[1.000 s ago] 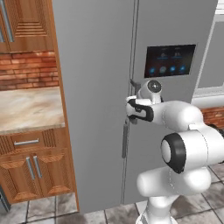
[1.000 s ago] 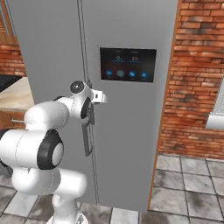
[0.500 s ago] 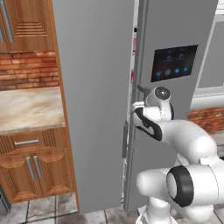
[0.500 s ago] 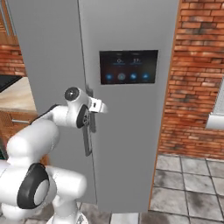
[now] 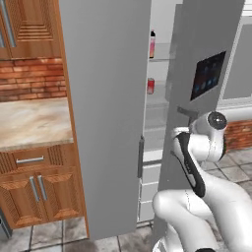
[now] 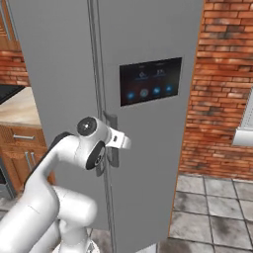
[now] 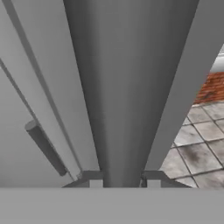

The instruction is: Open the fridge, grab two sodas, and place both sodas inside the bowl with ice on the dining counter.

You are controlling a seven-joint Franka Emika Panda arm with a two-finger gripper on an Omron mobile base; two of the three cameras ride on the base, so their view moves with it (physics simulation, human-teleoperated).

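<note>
The grey fridge (image 5: 108, 98) has its right door (image 5: 206, 29), the one with the black dispenser panel (image 6: 150, 81), swung partly open. My gripper (image 6: 112, 150) is shut on that door's vertical bar handle (image 7: 118, 109), with a fingertip on either side of the bar. Through the gap I see glass shelves, with one small red soda can (image 5: 150, 86) on a middle shelf. A taller pink container with a dark top (image 5: 152, 44) stands on the shelf above. The bowl, the ice and the dining counter are out of view.
The left fridge door stays shut, its handle (image 5: 141, 157) close to the gap. Wooden cabinets with a marble worktop (image 5: 29, 123) stand to the left. A brick wall (image 6: 222, 99) and tiled floor (image 6: 212, 217) lie to the right.
The right fridge door has swung further open with my shut gripper on its handle. The gap now shows the shelves and the red can. My arm has followed the door outward.
</note>
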